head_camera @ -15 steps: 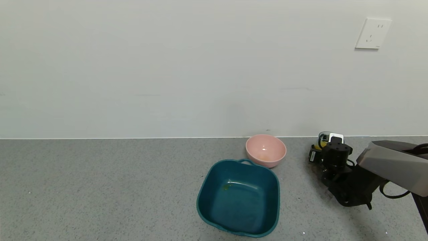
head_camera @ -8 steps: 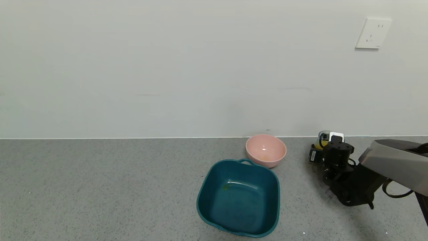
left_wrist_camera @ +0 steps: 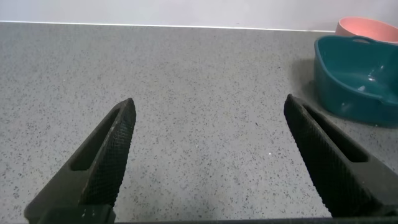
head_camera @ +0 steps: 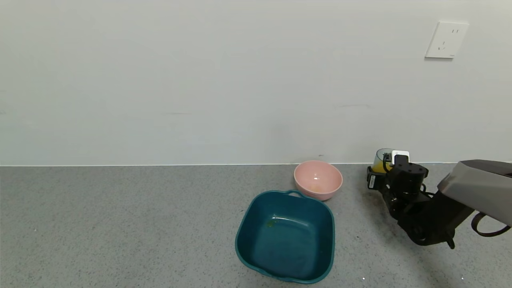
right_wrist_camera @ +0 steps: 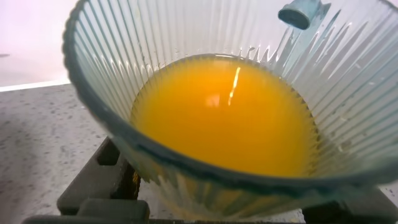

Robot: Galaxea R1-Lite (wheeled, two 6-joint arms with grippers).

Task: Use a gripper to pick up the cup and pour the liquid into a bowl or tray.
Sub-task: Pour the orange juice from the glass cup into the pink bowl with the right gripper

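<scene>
My right gripper is shut on the ribbed blue-green cup and holds it just above the counter, right of the pink bowl. The cup is upright. The right wrist view looks into the cup, which holds orange-yellow liquid; a dark finger shows beside its wall. The bowl has a faint orange trace at its bottom. My left gripper is open and empty over bare counter, out of the head view.
A dark teal squarish tub with handles stands in front of the pink bowl, touching or nearly touching it; it also shows in the left wrist view. The wall runs close behind the bowl and cup. A wall socket is above.
My right gripper has lifted the cup a little off the counter and shifted it slightly left. The bowl and the tub have not moved.
</scene>
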